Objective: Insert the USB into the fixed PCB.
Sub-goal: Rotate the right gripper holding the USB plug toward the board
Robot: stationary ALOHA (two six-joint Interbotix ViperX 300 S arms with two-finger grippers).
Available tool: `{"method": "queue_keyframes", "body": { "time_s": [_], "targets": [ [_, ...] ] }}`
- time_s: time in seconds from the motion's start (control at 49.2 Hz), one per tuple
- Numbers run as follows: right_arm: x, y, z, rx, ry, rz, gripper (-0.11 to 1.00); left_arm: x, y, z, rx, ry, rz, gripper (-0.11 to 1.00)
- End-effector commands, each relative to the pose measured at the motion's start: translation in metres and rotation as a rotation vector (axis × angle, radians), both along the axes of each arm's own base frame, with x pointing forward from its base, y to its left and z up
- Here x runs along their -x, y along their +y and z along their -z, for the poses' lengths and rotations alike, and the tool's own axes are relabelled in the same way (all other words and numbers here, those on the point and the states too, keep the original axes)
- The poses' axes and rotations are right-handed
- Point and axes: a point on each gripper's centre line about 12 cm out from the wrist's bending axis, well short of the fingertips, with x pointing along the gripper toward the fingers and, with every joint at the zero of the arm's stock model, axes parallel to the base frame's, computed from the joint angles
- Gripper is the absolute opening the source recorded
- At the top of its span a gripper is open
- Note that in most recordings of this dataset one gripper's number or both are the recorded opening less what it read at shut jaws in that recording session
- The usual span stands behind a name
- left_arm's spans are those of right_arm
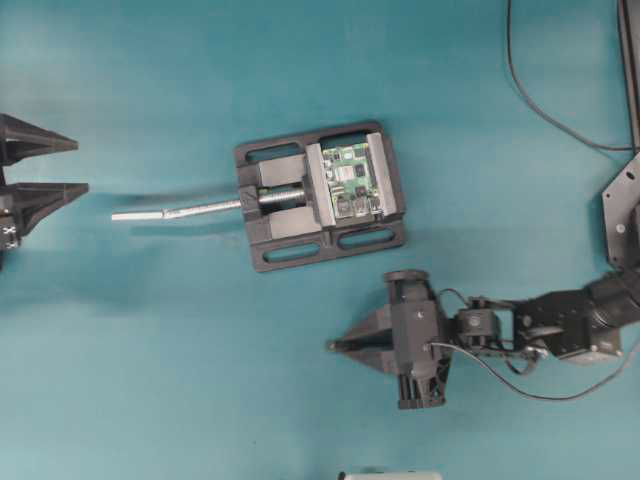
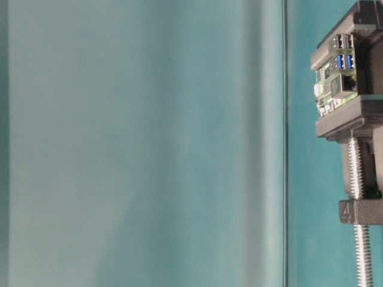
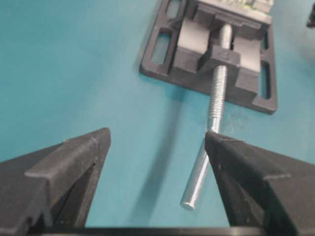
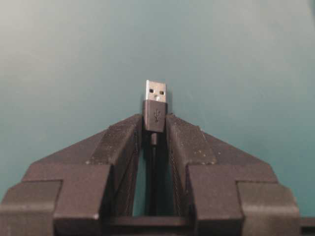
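The USB (image 4: 155, 104), a dark plug with a silvery tip, is pinched between the fingers (image 4: 123, 137) of my right gripper (image 4: 154, 122), and its tip sticks out forward over bare table. In the overhead view my right gripper (image 1: 334, 347) points left, below and in front of the vise. The plug's thin black cable (image 1: 510, 388) trails back along the arm. The fixed PCB (image 1: 352, 182), green with silver ports, is clamped in the black vise (image 1: 275, 245); its ports also show in the table-level view (image 2: 336, 72). My left gripper (image 1: 83, 165) waits wide open at the far left.
The vise's silver screw rod (image 1: 180, 211) sticks out left toward my left gripper (image 3: 157, 133), its free end near the right finger (image 3: 246, 167). Another thin black cable (image 1: 530, 95) curves across the top right. A white object (image 1: 390, 475) pokes in at the bottom edge.
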Motion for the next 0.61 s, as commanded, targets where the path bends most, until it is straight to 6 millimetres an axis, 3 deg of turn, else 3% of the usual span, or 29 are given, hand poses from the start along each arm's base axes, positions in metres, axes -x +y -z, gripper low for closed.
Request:
{"method": "queue_keyframes", "body": {
  "time_s": [0.0,0.264,0.59],
  "targets": [
    [0.003,0.0,-0.018,-0.022,-0.054,0.113,0.21,0.0,0.0,-0.004,0.003,-0.025,-0.003,0.93],
    [0.014,-0.006,-0.024,0.046,-0.024,0.464,0.21,0.003,-0.001,-0.005,0.001,-0.039,-0.001,0.93],
    [-0.003,0.006,-0.022,0.218,0.058,0.816,0.21,0.003,-0.001,-0.006,0.0,-0.038,0.0,0.93]
  ]
}}
